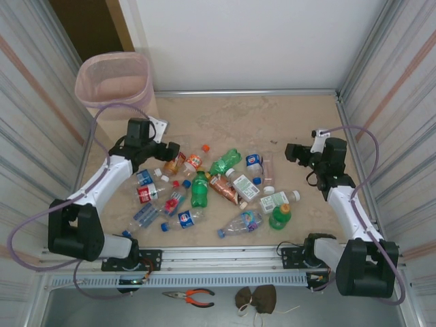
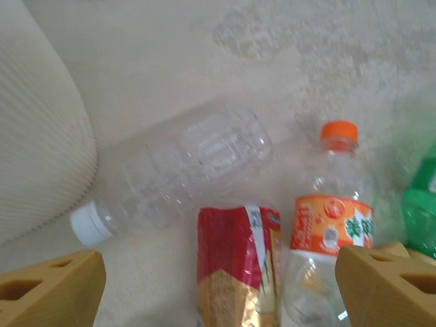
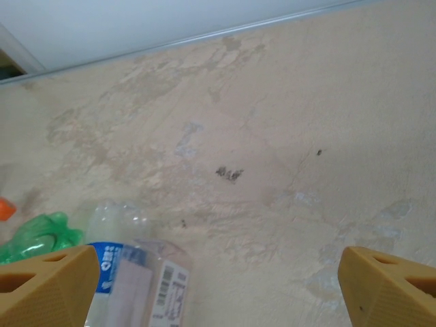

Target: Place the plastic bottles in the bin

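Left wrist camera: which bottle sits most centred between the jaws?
The red-and-gold-labelled bottle, at bottom centre. The clear white-capped bottle lies beyond it, up and left; the orange-capped bottle sits off to the right.

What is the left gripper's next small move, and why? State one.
Probably lower the left gripper straight down over the red-labelled bottle. Its jaws stand open and empty, that bottle lies between them, and the orange-capped bottle sits close beside it, so a centred descent seems safest before closing.
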Tool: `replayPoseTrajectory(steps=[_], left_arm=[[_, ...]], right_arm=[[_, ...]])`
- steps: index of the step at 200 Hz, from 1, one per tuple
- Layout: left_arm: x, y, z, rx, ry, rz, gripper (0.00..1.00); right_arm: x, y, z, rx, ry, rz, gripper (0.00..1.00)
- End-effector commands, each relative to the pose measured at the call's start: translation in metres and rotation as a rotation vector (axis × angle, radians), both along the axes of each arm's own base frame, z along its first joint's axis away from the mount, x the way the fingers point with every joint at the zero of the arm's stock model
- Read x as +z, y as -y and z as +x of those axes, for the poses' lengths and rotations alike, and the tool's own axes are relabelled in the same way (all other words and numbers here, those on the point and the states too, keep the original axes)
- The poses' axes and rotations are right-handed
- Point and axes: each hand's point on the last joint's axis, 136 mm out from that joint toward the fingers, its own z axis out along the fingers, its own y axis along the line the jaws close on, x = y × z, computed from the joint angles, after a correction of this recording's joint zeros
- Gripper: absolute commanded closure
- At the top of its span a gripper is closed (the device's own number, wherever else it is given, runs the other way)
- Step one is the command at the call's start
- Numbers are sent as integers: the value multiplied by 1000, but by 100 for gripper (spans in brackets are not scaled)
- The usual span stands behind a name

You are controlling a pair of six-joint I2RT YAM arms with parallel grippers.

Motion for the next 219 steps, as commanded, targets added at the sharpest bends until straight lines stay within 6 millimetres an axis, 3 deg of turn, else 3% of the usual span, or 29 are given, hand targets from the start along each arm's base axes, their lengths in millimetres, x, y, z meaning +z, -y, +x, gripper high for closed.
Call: replayPoseTrajectory(steps=[1, 43, 90, 219], left_arm=[[-18, 5, -26, -69, -194, 29, 14], [-33, 9, -32, -127, -349, 62, 18], [-66, 6, -29, -144, -492, 121, 21], [-103, 10, -3, -146, -589, 128, 20]], right_arm=[[9, -12, -11, 46, -31, 37, 11], [7, -19, -14, 80, -40, 31, 11], [14, -22, -19, 91, -17, 22, 11], [23, -34, -25, 121, 10, -39, 13]])
